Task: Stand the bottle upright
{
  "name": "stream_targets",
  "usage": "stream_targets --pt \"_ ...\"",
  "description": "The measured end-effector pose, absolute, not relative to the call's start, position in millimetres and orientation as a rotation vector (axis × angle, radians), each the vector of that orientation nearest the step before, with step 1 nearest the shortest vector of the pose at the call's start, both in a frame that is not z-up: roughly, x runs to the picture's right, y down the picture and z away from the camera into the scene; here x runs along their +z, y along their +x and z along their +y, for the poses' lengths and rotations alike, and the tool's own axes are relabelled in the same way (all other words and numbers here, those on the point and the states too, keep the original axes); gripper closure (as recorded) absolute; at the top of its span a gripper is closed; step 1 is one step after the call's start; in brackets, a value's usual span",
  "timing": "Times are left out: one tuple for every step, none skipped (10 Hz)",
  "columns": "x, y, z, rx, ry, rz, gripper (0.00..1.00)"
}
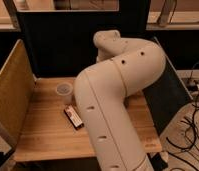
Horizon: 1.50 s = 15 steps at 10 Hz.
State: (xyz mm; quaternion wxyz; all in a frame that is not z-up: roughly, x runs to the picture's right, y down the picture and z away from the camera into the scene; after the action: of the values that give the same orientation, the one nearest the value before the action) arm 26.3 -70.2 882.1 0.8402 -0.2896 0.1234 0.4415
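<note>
A: Looking for the bottle, and I am not finding it on any bare part of the bench. Are you seeing it?

B: No. The arm is filling the middle of the view, arching over the bench from the near right toward the far side. It is covering the middle of the bench. I am guessing the bottle is lying somewhere behind that big white link.

A: And the end effector?

B: It is hiding behind the arm too, probably past the far bend. I cannot tell whether it is released, clenched or grasping anything.

A: What is showing, then?

B: The translucent cup is standing upright at the far left of the bench, just beside the arm. The dark flat packet is lying nearer than the cup, with its right end close against the arm's edge. A tan panel is walling off the left side.

A: So which step are we in?

B: I am judging it as the approach, with nothing showing that the bottle is upright yet. The next move is calling for the end effector to settle around the bottle's body, clamp on it, tip it onto its base and let go. It also needs to avoid knocking the cup over.
</note>
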Motion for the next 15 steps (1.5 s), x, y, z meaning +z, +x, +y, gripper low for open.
stream_targets --pt "888 7 -71 1.007 -0.607 0.249 0.20" --pt "891 -3 -73 1.058 -0.603 0.239 0.20" --pt "893 -11 -74 1.104 -0.599 0.231 0.20" --pt "895 -17 -76 1.135 -0.597 0.226 0.20" --pt "895 -17 -76 1.138 -0.597 0.225 0.20" --pt "895 -16 -76 1.138 -0.596 0.226 0.20" --pt "895 -15 -75 1.126 -0.597 0.228 0.20" --pt "894 -14 -71 1.084 -0.607 0.230 0.20" --pt "894 -14 -65 1.024 -0.622 0.231 0.20" --pt "895 -20 -53 0.934 -0.650 0.236 0.20" --pt "898 -30 -40 0.844 -0.676 0.241 0.20" --pt "901 -38 -31 0.796 -0.693 0.246 0.20" --pt "904 -42 -24 0.767 -0.705 0.254 0.20" --pt "910 -50 -16 0.749 -0.718 0.269 0.20" --pt "915 -54 -13 0.758 -0.717 0.285 0.20"
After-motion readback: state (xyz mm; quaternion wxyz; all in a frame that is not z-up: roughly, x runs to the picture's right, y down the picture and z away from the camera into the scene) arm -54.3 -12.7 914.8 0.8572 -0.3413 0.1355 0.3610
